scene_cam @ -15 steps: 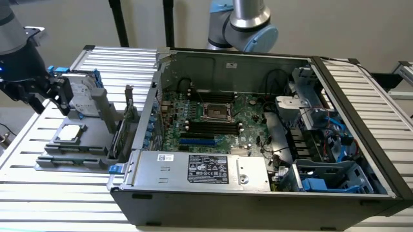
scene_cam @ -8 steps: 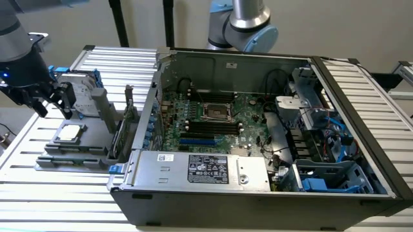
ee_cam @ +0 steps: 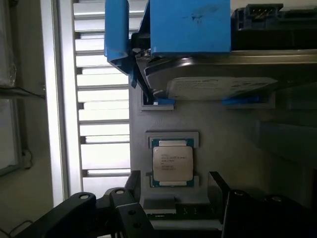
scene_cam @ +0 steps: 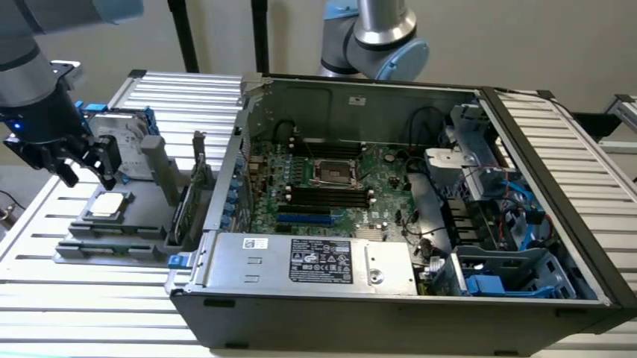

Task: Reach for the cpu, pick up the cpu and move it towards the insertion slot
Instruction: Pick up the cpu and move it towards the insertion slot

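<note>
Gripper (scene_cam: 88, 177) is spread with nothing in it. It hangs over the grey fixture (scene_cam: 110, 250) on the exterior view's left, close above the cpu (scene_cam: 107, 204) but not touching it. Wrist view agrees: the fingers (ee_cam: 121, 201) sit apart, with the cpu (ee_cam: 172, 165) visible between and just beyond them, so the jaws look lined up to straddle the chip on two opposite edges. Cpu lies flat, metal lid up, in a shallow square seat of the fixture (ee_cam: 237, 148). The seat has cut-outs on two sides, which I read as finger clearance plus a way to hold the chip at a known pose. Hard drive (scene_cam: 124, 142) with blue rails (ee_cam: 190, 25) stands on edge in the same fixture just behind the cpu, which would explain the top-down approach rather than one from that side. Insertion slot (scene_cam: 336, 173) is well apart from all this, on the motherboard (scene_cam: 383, 168) inside the open computer case (scene_cam: 398, 313). The case lies on its side with the panel off, so the socket faces up and can be reached from above. Black memory slots (scene_cam: 329, 196) sit just beside it. Can't tell whether the socket's metal frame is latched. My read: reach phase, near its end — no grasp made, cpu not lifted, nothing carried toward the socket.
</note>
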